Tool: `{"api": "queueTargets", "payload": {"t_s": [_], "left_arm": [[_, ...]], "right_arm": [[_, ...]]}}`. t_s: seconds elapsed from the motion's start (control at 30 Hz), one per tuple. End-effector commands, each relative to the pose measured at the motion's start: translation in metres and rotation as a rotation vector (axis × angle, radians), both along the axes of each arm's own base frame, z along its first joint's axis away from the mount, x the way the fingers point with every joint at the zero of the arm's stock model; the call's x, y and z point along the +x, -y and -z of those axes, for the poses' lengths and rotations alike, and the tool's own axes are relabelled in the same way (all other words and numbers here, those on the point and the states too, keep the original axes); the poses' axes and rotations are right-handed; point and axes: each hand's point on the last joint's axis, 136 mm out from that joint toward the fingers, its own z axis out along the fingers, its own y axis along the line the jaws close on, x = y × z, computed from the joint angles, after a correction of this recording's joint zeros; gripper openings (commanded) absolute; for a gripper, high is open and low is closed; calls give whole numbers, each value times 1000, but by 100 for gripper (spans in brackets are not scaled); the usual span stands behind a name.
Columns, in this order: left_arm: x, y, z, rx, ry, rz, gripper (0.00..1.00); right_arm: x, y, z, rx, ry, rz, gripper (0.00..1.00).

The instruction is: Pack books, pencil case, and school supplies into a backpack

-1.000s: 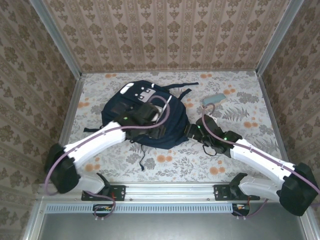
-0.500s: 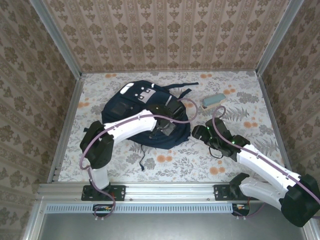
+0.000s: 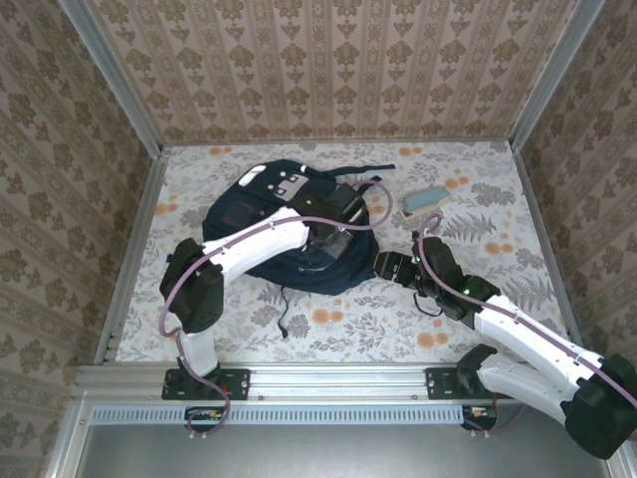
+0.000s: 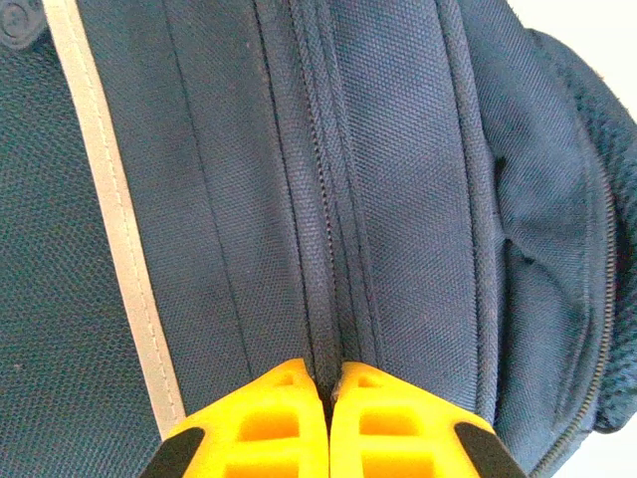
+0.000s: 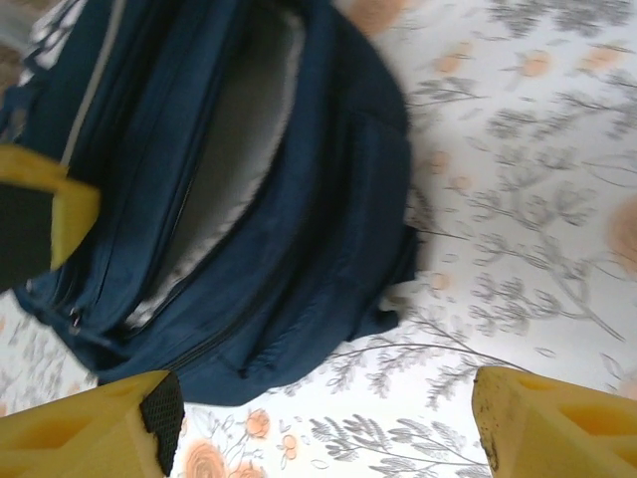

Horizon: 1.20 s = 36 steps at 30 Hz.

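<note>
Backpack pinched in left gripper (at zipper seam).

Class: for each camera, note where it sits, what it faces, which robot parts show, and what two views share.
Top external: above, behind the robot, looking down at the table; both arms show.
Left wrist: on the arm, close against the backpack; shut left hand shows.
Right wrist: on its arm, facing the backpack's opening; open right hand shows.
Shared: the backpack.

Pencil case R of backpack
</note>
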Motion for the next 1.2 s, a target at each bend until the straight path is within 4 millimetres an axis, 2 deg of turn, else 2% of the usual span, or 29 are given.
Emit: {"api": "queueTargets", "payload": {"t_s": [0.0,0.13,0.37,0.6,0.9,1.17], "left_arm": [[8,16,-64,-217,43,33,0],[12,15,-84,-327,19,19,0],[16,13,-112,-487,-19,-7,0],[26,3,-127,-580,-35,-64,0],[28,6,-131,-644,-71,-67,0],[33,17,-130,-700,-113,-79,0]], "right_arm": [[2,-29,-23,10,154,-169,76],[4,-56,-29,28,197,-275,70],[5,-114,-36,8,254,-442,57],[11,-153,-35,-12,332,-555,44],[18,-180,-15,-21,304,-611,42],[29,-186,-3,-87,307,-511,34]]}}
